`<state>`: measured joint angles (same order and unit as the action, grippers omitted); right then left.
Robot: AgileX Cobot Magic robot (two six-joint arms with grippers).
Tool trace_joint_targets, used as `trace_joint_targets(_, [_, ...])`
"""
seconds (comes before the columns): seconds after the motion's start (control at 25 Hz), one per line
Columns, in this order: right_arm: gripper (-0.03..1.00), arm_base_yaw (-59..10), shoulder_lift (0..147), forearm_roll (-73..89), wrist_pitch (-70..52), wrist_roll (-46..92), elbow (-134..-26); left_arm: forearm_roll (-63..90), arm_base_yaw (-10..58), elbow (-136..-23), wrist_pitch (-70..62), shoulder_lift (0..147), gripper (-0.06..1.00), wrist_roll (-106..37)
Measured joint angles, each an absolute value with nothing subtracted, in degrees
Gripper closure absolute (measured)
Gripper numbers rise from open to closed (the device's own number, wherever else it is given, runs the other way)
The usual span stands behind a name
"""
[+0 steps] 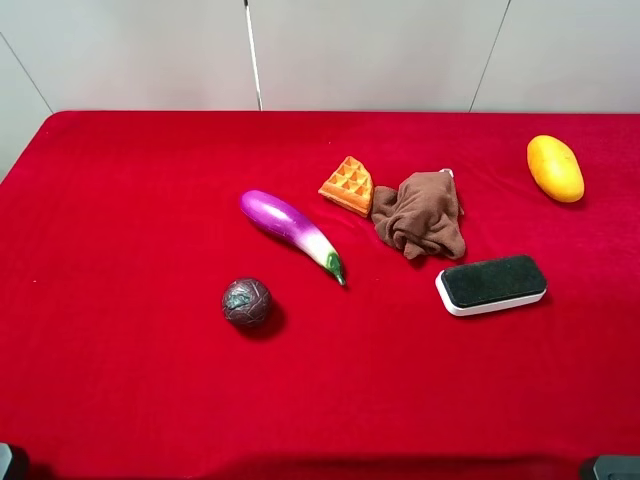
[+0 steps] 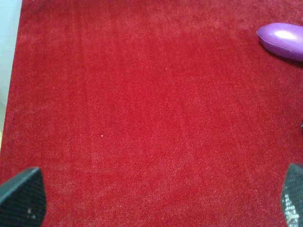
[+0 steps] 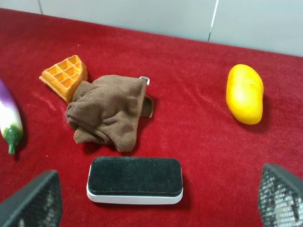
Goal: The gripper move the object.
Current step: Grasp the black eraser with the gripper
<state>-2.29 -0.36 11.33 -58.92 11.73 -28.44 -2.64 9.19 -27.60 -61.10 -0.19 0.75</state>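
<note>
The object, an eraser block (image 1: 492, 284) with a white base and black felt top, lies flat on the red cloth right of centre. In the right wrist view the eraser (image 3: 135, 179) sits just ahead of my right gripper (image 3: 158, 174), whose two black fingers stand wide open on either side, touching nothing. My left gripper (image 2: 158, 198) is open too, over bare red cloth, with only the purple eggplant's end (image 2: 282, 40) showing at the edge. Neither gripper's fingers show in the high view.
A purple eggplant (image 1: 290, 226) lies mid-table, a dark round ball (image 1: 246, 302) in front of it. A waffle piece (image 1: 348, 185) and a crumpled brown cloth (image 1: 420, 214) lie just behind the eraser. A yellow mango (image 1: 555, 168) is far right.
</note>
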Motion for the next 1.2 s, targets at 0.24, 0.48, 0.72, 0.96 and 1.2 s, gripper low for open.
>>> trace_joint_targets(0.24, [0.34,-2.29,-0.36,11.33,-58.92,11.73,-28.44,-2.64,9.19,-27.60,-61.10,-0.19,-0.05,0.75])
trace_joint_targets(0.48, [0.34,-2.29,-0.36,11.33,-58.92,11.73,-28.44,-4.65,9.19,-27.60,-61.10,-0.19,-0.05,0.85])
trace_joint_targets(0.72, [0.34,-2.29,-0.36,11.33,-58.92,11.73,-28.44,-7.21,9.19,-27.60,-61.10,-0.19,-0.05,0.95])
trace_joint_targets(0.96, [0.34,-2.29,-0.36,11.33,-58.92,11.68,-28.44,-7.24,9.19,-27.60,-61.10,-0.19,-0.05,0.95])
trace_joint_targets(1.2, [0.34,-2.29,-0.36,11.33,-58.92,11.68,-28.44,-7.24,9.19,-27.60,-61.10,-0.19,-0.05,0.97])
